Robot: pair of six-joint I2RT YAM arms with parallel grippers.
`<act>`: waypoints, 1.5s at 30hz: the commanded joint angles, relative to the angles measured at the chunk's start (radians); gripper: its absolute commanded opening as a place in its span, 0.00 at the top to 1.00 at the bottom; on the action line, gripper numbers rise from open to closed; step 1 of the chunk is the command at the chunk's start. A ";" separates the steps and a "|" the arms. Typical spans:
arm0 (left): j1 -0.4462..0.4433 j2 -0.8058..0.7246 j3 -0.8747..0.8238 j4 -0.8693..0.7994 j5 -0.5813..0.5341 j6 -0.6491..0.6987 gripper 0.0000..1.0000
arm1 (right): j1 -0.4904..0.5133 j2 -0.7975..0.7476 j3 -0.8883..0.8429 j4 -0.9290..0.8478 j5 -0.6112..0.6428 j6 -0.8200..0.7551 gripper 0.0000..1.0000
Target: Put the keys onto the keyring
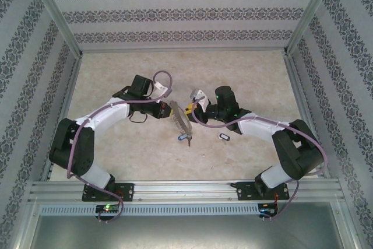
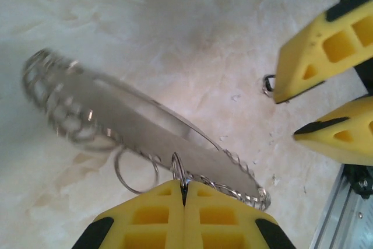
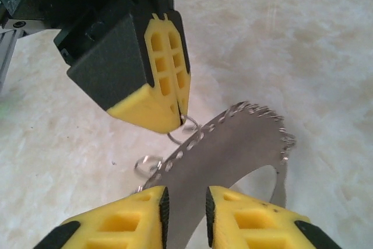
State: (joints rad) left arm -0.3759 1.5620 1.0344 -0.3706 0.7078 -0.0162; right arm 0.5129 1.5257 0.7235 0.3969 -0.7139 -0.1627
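Pale marbled tabletop [image 1: 116,68], patterned walls [image 1: 175,10] on three sides, an aluminium rail [image 1: 186,189] along the near edge. The left gripper [image 2: 184,193] is pressed fully closed on one small ring at the rim of the keyring [image 2: 145,126], holding the loop on edge so that it stretches away from its fingertips. The right gripper [image 3: 186,208] faces it from the opposite side, its fingers a narrow gap apart with nothing clamped that I can make out (the loop's rim lies just beyond that gap). From above, the keyring's long axis runs between the two grippers, pointing from the far wall toward the arm bases. A blue-headed key [image 1: 185,138] hangs from the keyring's near end, and a second, loose key [image 1: 224,136] lies flat beside the right wrist. The right arm therefore looks nearer to the loose key. There is bare table all round it for an approach.
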 commanded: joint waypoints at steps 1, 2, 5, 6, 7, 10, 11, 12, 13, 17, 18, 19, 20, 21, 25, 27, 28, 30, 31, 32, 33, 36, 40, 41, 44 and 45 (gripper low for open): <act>-0.043 -0.031 0.021 -0.094 0.017 0.105 1.00 | 0.008 0.040 -0.005 0.153 -0.113 -0.061 0.69; -0.053 -0.039 0.019 -0.097 0.014 0.138 1.00 | 0.013 0.053 -0.008 0.190 -0.145 -0.090 0.68; -0.079 -0.072 0.004 -0.096 0.002 0.223 1.00 | 0.031 0.091 0.001 0.201 -0.173 -0.225 0.66; -0.085 -0.083 0.000 -0.097 -0.006 0.245 1.00 | 0.031 0.108 0.015 0.190 -0.190 -0.242 0.66; -0.091 -0.094 -0.002 -0.101 -0.015 0.267 1.00 | 0.028 0.124 0.032 0.177 -0.214 -0.247 0.66; -0.102 -0.113 0.001 -0.126 -0.020 0.321 1.00 | 0.024 0.156 0.061 0.152 -0.290 -0.282 0.66; -0.103 -0.117 0.003 -0.133 -0.021 0.330 1.00 | 0.023 0.160 0.066 0.147 -0.310 -0.286 0.66; -0.104 -0.122 0.001 -0.138 -0.024 0.341 1.00 | 0.021 0.164 0.071 0.141 -0.331 -0.289 0.66; -0.105 -0.127 0.000 -0.139 -0.030 0.354 1.00 | 0.021 0.166 0.076 0.125 -0.353 -0.298 0.66; -0.111 -0.145 -0.013 -0.140 -0.013 0.411 1.00 | 0.021 0.183 0.086 0.109 -0.378 -0.300 0.67; -0.114 -0.149 -0.018 -0.135 -0.013 0.425 1.00 | 0.023 0.187 0.090 0.107 -0.379 -0.298 0.67; -0.117 -0.153 -0.022 -0.128 -0.013 0.437 1.00 | 0.026 0.189 0.092 0.104 -0.380 -0.301 0.68; -0.118 -0.157 -0.026 -0.125 -0.012 0.449 1.00 | 0.030 0.189 0.094 0.100 -0.379 -0.307 0.69; -0.120 -0.160 -0.027 -0.122 -0.013 0.461 1.00 | 0.034 0.189 0.098 0.091 -0.376 -0.316 0.70; -0.120 -0.158 -0.025 -0.125 -0.008 0.479 1.00 | 0.039 0.185 0.103 0.072 -0.380 -0.333 0.82; -0.120 -0.152 -0.025 -0.124 -0.008 0.482 1.00 | 0.041 0.182 0.102 0.070 -0.386 -0.337 0.90; -0.120 -0.149 -0.025 -0.124 -0.006 0.484 1.00 | 0.042 0.180 0.100 0.069 -0.387 -0.341 0.95; -0.120 -0.143 -0.026 -0.119 -0.007 0.481 1.00 | 0.046 0.179 0.100 0.067 -0.394 -0.350 1.00; -0.120 -0.141 -0.028 -0.114 -0.005 0.481 1.00 | 0.048 0.179 0.098 0.069 -0.392 -0.355 1.00; -0.120 -0.144 -0.035 -0.104 0.004 0.481 0.96 | 0.050 0.180 0.092 0.082 -0.389 -0.354 1.00; -0.120 -0.153 -0.057 -0.077 0.020 0.480 0.79 | 0.049 0.179 0.084 0.102 -0.388 -0.353 1.00; -0.118 -0.231 -0.186 0.094 0.024 0.446 0.61 | 0.040 0.168 0.056 0.168 -0.384 -0.327 1.00; -0.110 -0.332 -0.409 0.440 -0.003 0.450 0.46 | 0.021 0.152 0.023 0.264 -0.409 -0.273 1.00; -0.111 -0.332 -0.448 0.514 0.003 0.452 0.45 | 0.017 0.152 0.018 0.287 -0.415 -0.259 1.00; -0.111 -0.302 -0.463 0.600 0.007 0.467 0.48 | 0.017 0.151 0.013 0.302 -0.431 -0.242 1.00; -0.110 -0.290 -0.460 0.604 0.010 0.480 0.50 | 0.018 0.149 0.011 0.304 -0.435 -0.241 1.00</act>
State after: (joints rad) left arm -0.4786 1.2591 0.5663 0.0299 0.7013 0.4274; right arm 0.5385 1.7008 0.7464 0.6140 -1.0725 -0.4320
